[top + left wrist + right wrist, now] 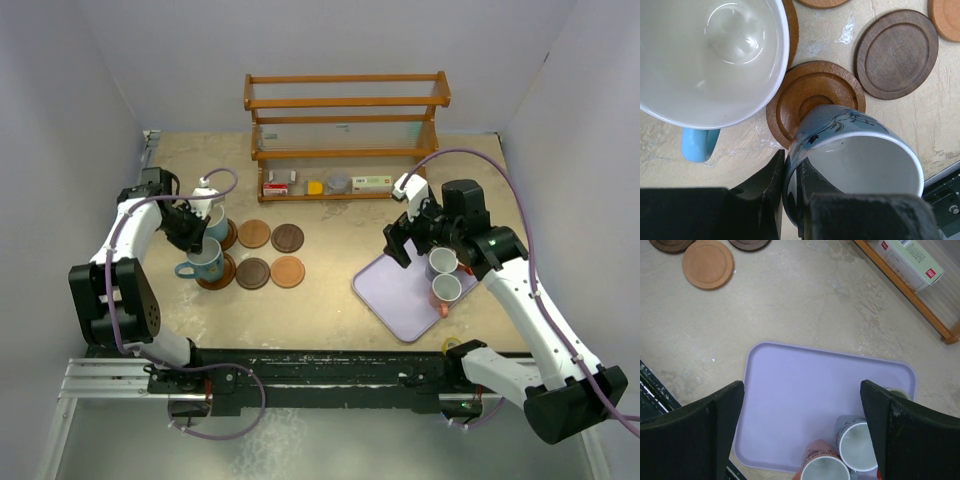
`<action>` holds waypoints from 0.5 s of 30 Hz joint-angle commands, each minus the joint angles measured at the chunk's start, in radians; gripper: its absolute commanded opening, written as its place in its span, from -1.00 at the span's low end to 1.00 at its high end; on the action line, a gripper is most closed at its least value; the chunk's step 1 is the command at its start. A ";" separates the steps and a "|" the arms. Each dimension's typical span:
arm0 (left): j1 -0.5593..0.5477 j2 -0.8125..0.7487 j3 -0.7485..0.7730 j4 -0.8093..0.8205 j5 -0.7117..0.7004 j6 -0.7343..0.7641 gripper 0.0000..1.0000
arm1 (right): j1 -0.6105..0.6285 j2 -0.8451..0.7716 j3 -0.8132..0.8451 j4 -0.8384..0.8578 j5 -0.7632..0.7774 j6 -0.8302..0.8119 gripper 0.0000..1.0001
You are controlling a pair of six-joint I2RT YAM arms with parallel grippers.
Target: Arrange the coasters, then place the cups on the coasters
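My left gripper point(790, 172) is shut on the rim of a light blue patterned cup point(855, 150) point(208, 258). That cup is tilted, its base over a grooved coaster point(810, 97) point(215, 274). A second light blue cup point(710, 55) point(216, 222) stands on the neighbouring grooved coaster point(791, 25). Several smaller coasters lie to the right, among them a dark coaster point(896, 54) point(252, 272) and an orange-brown coaster point(707, 263) point(287, 271). My right gripper point(801, 386) point(408, 243) hangs open over the lavender tray point(790, 370) point(385, 290). On it stand a grey cup point(860, 445) and an orange cup point(822, 465).
A wooden shelf point(345, 135) point(905, 295) stands at the back with small boxes point(912, 260) and a yellow item point(315, 187) on its bottom board. Grey walls close in both sides. The arms' mounting rail point(320, 365) runs along the near edge.
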 commanded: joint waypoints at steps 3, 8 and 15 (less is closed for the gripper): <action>0.011 0.001 0.031 0.023 0.039 0.023 -0.94 | -0.008 -0.010 -0.005 -0.001 -0.029 -0.017 1.00; 0.011 0.009 0.030 0.027 0.039 0.023 -0.94 | -0.009 -0.009 -0.003 -0.004 -0.032 -0.017 1.00; 0.011 0.014 0.025 0.037 0.039 0.020 -0.94 | -0.013 -0.010 -0.003 -0.004 -0.035 -0.017 1.00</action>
